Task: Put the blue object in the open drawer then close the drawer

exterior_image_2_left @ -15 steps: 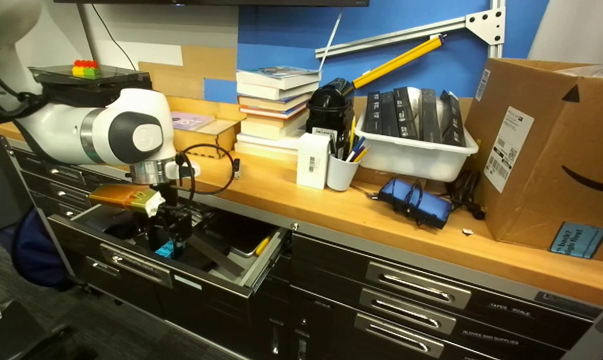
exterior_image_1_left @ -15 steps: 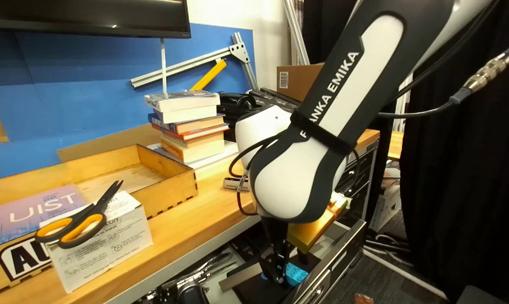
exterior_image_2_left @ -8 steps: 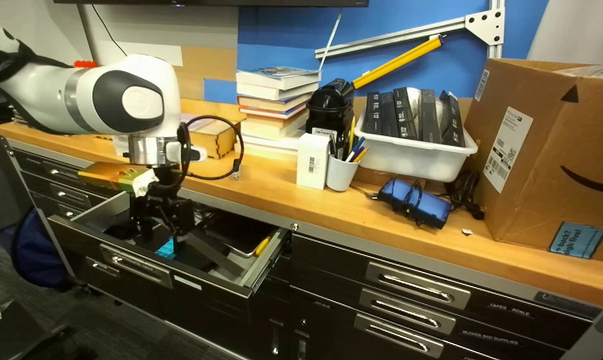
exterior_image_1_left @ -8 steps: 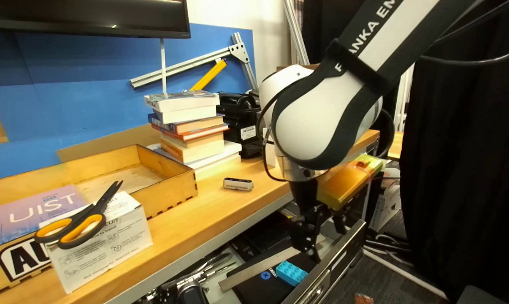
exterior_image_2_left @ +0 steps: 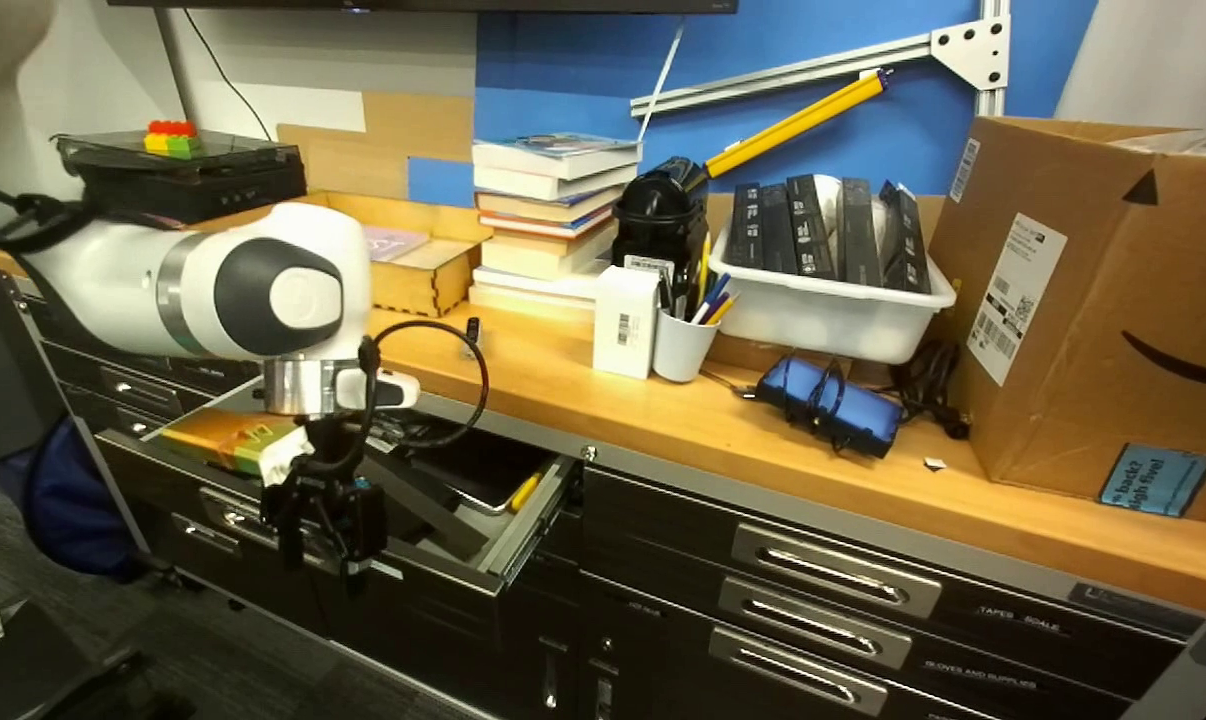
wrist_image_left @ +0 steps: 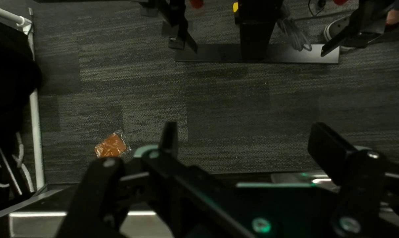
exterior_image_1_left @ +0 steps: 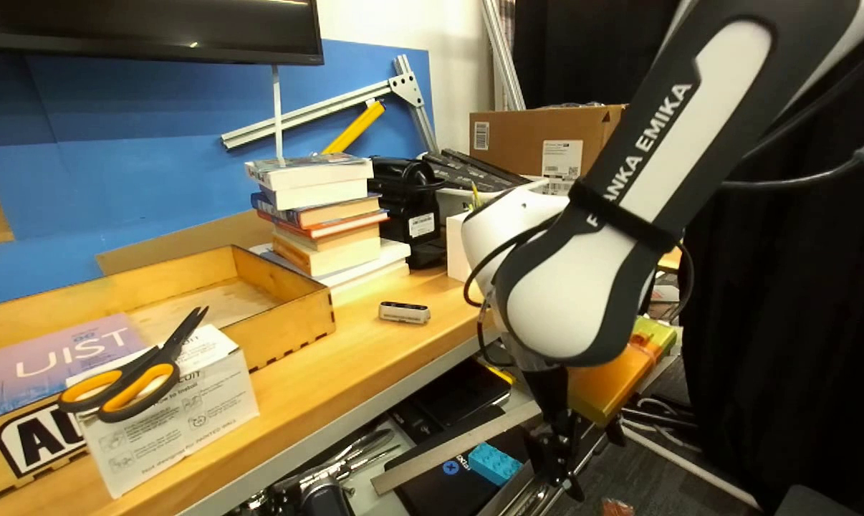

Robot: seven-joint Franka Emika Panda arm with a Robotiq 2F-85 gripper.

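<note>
The blue object (exterior_image_1_left: 495, 464), a small light-blue studded block, lies inside the open drawer (exterior_image_1_left: 507, 494) on a black item near the front wall. In an exterior view, only a sliver of the blue object (exterior_image_2_left: 361, 482) shows behind the gripper. The drawer (exterior_image_2_left: 443, 590) is pulled far out. My gripper (exterior_image_2_left: 321, 565) is in front of the drawer front, close to its bar handle (exterior_image_2_left: 231, 515), pointing down. It also shows in an exterior view (exterior_image_1_left: 595, 462). In the wrist view my gripper (wrist_image_left: 245, 135) is open and empty, with carpet between its fingers. The blue object is out of the wrist view.
The drawer holds a metal ruler (exterior_image_1_left: 446, 448) and tools. On the workbench are a wooden tray (exterior_image_1_left: 289, 315), stacked books (exterior_image_1_left: 324, 251) and a white box with scissors (exterior_image_1_left: 167, 423). A yellow-orange block (exterior_image_2_left: 225, 435) rides on the wrist. An orange packet (wrist_image_left: 110, 146) lies on the floor.
My gripper has left the blue object, risen, moved outward past the drawer front and come down again. The blue object stays in the drawer. The drawer has not moved.
</note>
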